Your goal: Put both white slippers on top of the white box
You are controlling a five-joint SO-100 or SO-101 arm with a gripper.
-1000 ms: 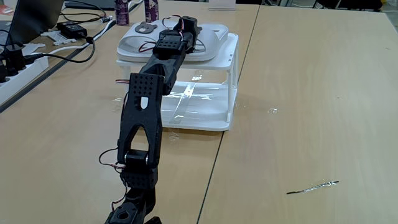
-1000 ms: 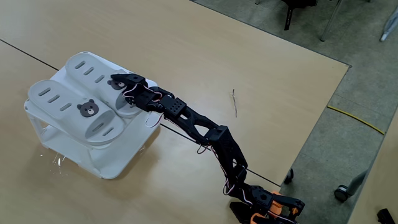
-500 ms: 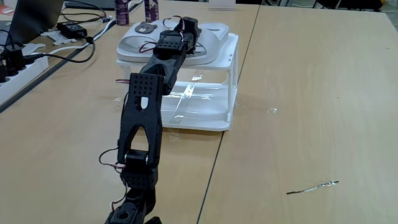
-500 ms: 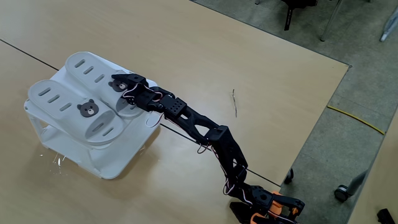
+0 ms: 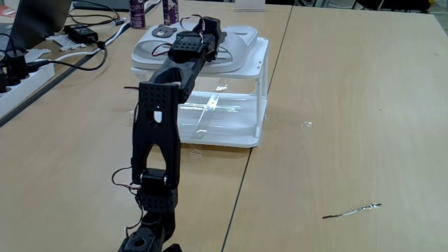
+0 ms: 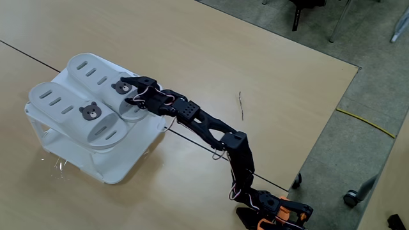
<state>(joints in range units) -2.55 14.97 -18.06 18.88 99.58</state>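
1. Slippers first, as one fixed view from behind the arm shows them: both white slippers sit side by side on top of the white box [image 5: 260, 84], at the far end of the wooden table [image 5: 350, 126]. The left slipper [image 5: 150, 43] shows its grey bear badge; the right slipper [image 5: 241, 38] is partly hidden behind the arm. They look like moulded rubber, so I judge them light, springy and a little grippy, not fragile. The strap over the toe end, or a side edge of the sole, seems the sensible place to pinch. The box top looks glossy, so a nudged slipper could slide.

2. In that same view the arm [image 5: 157, 126] stretches forward, low and long, from its base at the near edge, with the gripper [image 5: 210, 31] reaching over the box top. Whether its jaws are spread or pressed together I cannot tell here.

3. In the other fixed view, from above, the two slippers [image 6: 70, 105] lie parallel on the box, bear badges toward the arm. The gripper [image 6: 128, 86] hangs at the strap end of the farther slipper, just beside its badge; its fingers look slightly parted and hold nothing I can make out, though I cannot be certain. The arm runs in a near-straight diagonal from its orange-marked base.
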